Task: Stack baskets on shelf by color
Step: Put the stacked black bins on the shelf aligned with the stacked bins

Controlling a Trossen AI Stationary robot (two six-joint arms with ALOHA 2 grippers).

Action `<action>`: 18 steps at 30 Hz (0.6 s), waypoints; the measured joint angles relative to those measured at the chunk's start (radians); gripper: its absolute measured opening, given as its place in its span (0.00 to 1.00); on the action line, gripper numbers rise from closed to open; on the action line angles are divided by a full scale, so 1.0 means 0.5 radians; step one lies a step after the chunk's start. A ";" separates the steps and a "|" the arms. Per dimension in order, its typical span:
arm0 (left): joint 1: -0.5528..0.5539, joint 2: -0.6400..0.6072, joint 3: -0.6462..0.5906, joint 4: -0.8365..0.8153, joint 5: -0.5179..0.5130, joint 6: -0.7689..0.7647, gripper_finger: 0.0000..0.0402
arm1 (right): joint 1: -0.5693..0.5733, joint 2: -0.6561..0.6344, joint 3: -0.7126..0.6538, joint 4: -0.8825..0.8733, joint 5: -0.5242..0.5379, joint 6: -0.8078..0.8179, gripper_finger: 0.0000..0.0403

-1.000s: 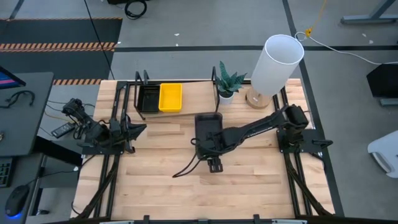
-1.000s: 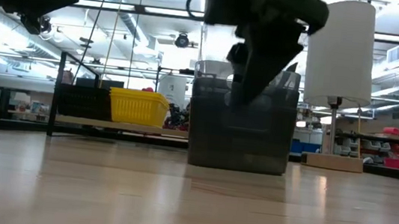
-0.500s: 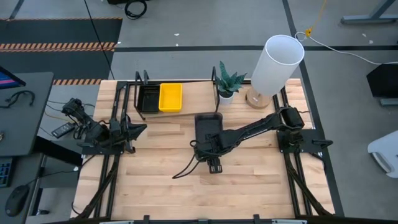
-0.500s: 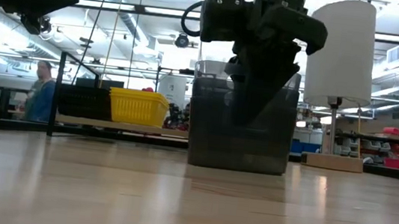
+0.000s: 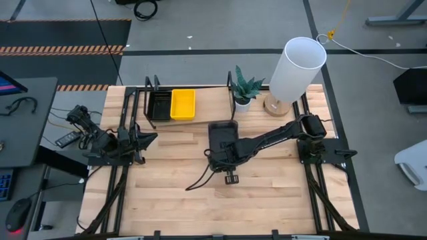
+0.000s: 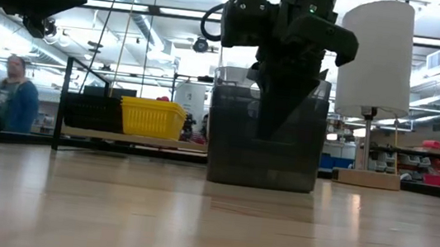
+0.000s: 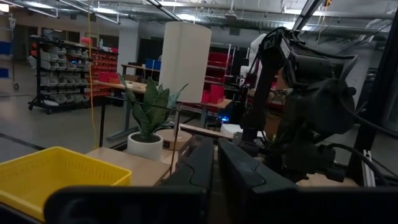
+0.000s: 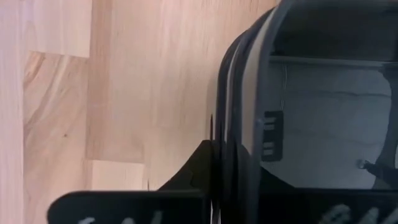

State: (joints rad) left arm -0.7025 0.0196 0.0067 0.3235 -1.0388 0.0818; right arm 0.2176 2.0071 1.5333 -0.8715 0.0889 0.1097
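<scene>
One camera looks straight down on the whole light wooden tabletop (image 5: 173, 193); another sits at tabletop height, facing level into the room – both catch the bright yellow plastic basket (image 5: 183, 105) (image 6: 152, 118); wrist cameras sit close – the left facing across the table, the right down at its boards

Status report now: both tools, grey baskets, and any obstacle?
Right tool shut on grey basket stack rim, mid-table. Left tool shut, parked at left edge. Yellow basket and black basket on shelf. No obstacle seen.

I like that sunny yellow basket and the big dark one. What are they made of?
The yellow basket looks like plastic: bright, even colour and a ribbed side. The dark grey baskets look like smoky plastic too: light shows faintly through their smooth walls. The right gripper is at their rim.
</scene>
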 joint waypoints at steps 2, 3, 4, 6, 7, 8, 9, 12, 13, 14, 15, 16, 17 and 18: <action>0.000 0.000 0.000 0.000 0.000 0.000 0.08 | 0.000 0.001 0.000 -0.001 -0.010 0.000 0.06; 0.000 0.000 0.000 0.000 0.000 0.000 0.08 | 0.000 0.001 0.000 -0.001 -0.012 -0.001 0.05; 0.000 0.000 0.000 0.000 0.000 0.000 0.08 | 0.000 0.001 0.000 -0.002 -0.012 -0.005 0.05; 0.000 0.000 0.000 0.000 0.000 -0.001 0.07 | 0.000 0.001 0.000 -0.002 -0.012 -0.010 0.04; 0.000 0.000 0.000 0.000 0.000 0.000 0.06 | 0.000 0.001 0.000 -0.002 -0.012 -0.010 0.04; 0.000 0.000 0.000 0.000 0.000 -0.001 0.06 | 0.000 0.001 0.000 -0.003 -0.014 -0.010 0.04; 0.000 0.000 0.000 0.000 0.000 -0.001 0.06 | 0.000 0.001 0.000 -0.003 -0.015 -0.013 0.04; 0.000 0.000 0.000 0.001 0.000 -0.001 0.06 | 0.000 0.005 0.037 -0.073 -0.007 -0.034 0.04; 0.000 0.000 0.000 0.001 0.000 -0.001 0.07 | 0.000 0.010 0.059 -0.116 0.003 -0.044 0.04; 0.000 0.000 0.000 0.001 0.000 -0.001 0.07 | 0.004 0.014 0.087 -0.148 0.021 -0.056 0.04; 0.000 0.000 0.000 0.002 0.000 -0.001 0.08 | 0.009 0.014 0.115 -0.176 0.044 -0.061 0.04; 0.000 0.000 0.000 0.003 0.000 -0.001 0.08 | 0.012 0.014 0.147 -0.200 0.061 -0.062 0.04; 0.000 0.000 0.000 0.003 0.000 -0.002 0.08 | 0.015 0.012 0.177 -0.221 0.068 -0.062 0.04; 0.000 0.000 0.000 0.004 0.000 -0.002 0.08 | 0.019 0.012 0.206 -0.241 0.073 -0.064 0.04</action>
State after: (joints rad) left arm -0.7025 0.0196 0.0067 0.3256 -1.0389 0.0811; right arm 0.2272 2.0132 1.6362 -0.9918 0.1254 0.0776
